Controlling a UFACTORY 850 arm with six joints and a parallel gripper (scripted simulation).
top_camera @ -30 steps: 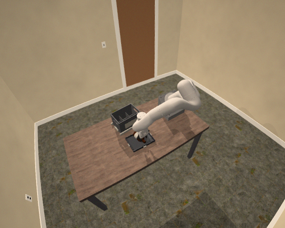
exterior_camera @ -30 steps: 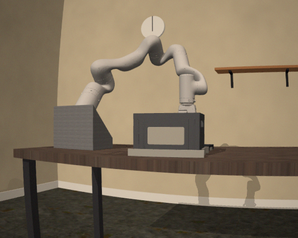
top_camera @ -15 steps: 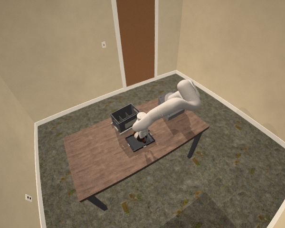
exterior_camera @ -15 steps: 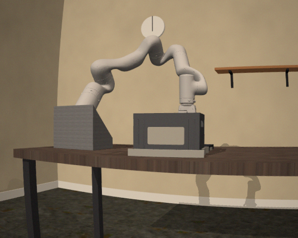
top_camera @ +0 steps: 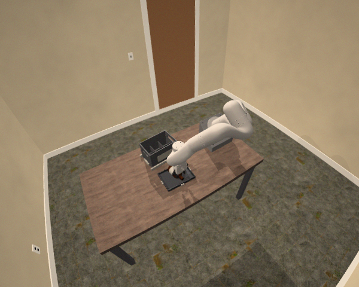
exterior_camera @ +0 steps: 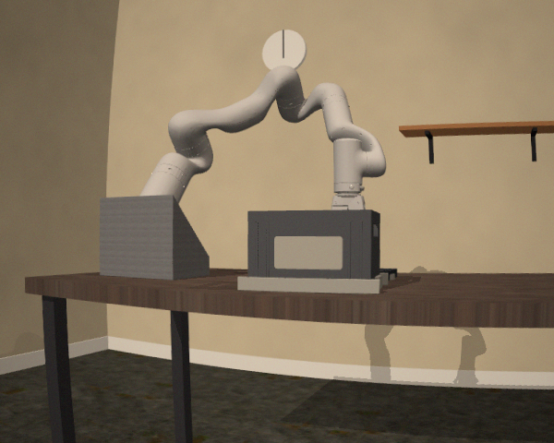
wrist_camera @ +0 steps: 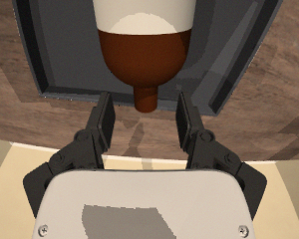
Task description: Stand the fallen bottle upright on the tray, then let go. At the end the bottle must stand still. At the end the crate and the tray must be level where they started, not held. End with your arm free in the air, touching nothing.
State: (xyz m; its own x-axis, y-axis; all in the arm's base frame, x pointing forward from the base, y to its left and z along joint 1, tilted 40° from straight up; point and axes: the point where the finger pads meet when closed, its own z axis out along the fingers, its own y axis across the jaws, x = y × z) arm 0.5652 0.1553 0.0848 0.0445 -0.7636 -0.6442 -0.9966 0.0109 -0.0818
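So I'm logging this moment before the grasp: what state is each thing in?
Bottle: lying on its side on the tray, neck towards the gripper, not gripped.
Gripper: open, a finger on each side of the bottle's neck, holding nothing.
Tray: flat on the table, not held.
Crate: upright beside the tray, its compartments show nothing inside.

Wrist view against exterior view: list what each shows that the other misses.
Only the wrist view shows the brown bottle lying on the dark tray, its neck pointing between the open gripper fingers, untouched. Only the exterior view shows the crate, the grey pedestal, the wall shelf and the whole arm. Both show the wooden table.
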